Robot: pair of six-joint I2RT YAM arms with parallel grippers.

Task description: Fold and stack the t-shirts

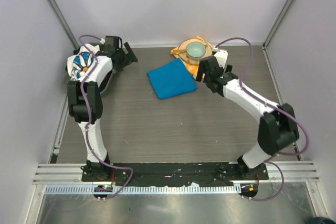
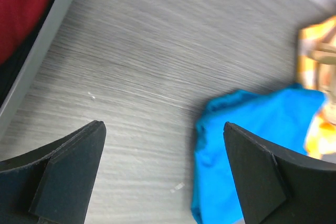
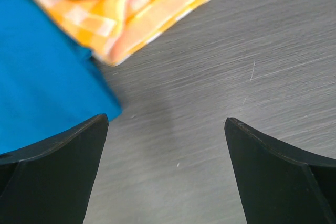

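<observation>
Your grey wood-grain surface [image 1: 157, 124] sits between pale walls. Only the top view shows you the daisy shirt [image 1: 79, 65]: it is bunched at the far left edge, partly hidden behind the left arm. It lies well apart from the blue shirt [image 1: 172, 78], which is folded near the middle back. The blue shirt's far corner touches the checked napkin [image 1: 185, 62], where a bowl [image 1: 196, 50] stands.

The wrist views miss the daisy shirt but bring you in close. The left one shows the blue shirt's rumpled side, and the right one shows where the blue cloth meets the napkin.

Your left tool [image 1: 127, 56] has its fingers wide apart, holds nothing, and is over bare surface left of the blue shirt. Your right tool [image 1: 202, 71] is equally wide apart and empty, just beside the blue shirt's right corner and the napkin.
</observation>
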